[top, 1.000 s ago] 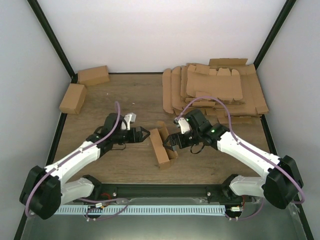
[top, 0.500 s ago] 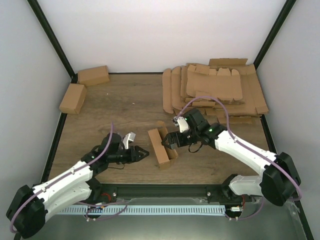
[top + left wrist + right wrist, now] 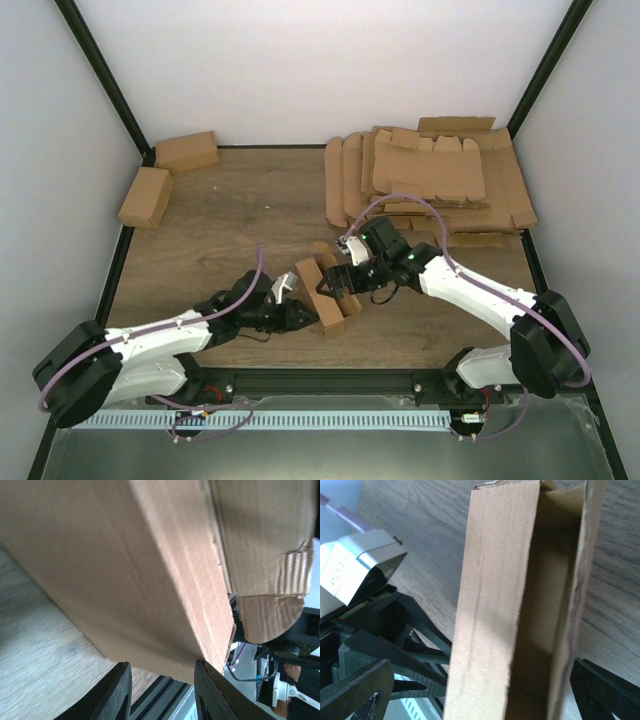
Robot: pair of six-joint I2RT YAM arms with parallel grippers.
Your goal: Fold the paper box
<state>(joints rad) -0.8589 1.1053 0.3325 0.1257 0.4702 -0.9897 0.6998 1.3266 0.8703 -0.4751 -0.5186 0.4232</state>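
Note:
The paper box (image 3: 322,290) is a brown, partly folded oblong trough lying near the table's front middle, its open side facing right. In the left wrist view the paper box (image 3: 125,555) fills the frame just beyond my left gripper (image 3: 161,664). Those fingers stand partly apart at the box's near lower edge with nothing between them. From above, the left gripper (image 3: 308,316) touches the box's near left end. My right gripper (image 3: 338,282) is wide open. Its fingers straddle the paper box (image 3: 495,595) from the right, and the right gripper (image 3: 482,672) grips nothing.
A stack of flat brown blanks (image 3: 430,180) covers the back right of the table. Two closed cardboard boxes (image 3: 187,151) (image 3: 145,196) lie at the back left. The black front rail (image 3: 330,380) runs a short way in front of the left gripper.
My left arm swung toward the front edge and rightward to the box's near end, its jaws narrowing. The right gripper stayed over the box, still wide open.

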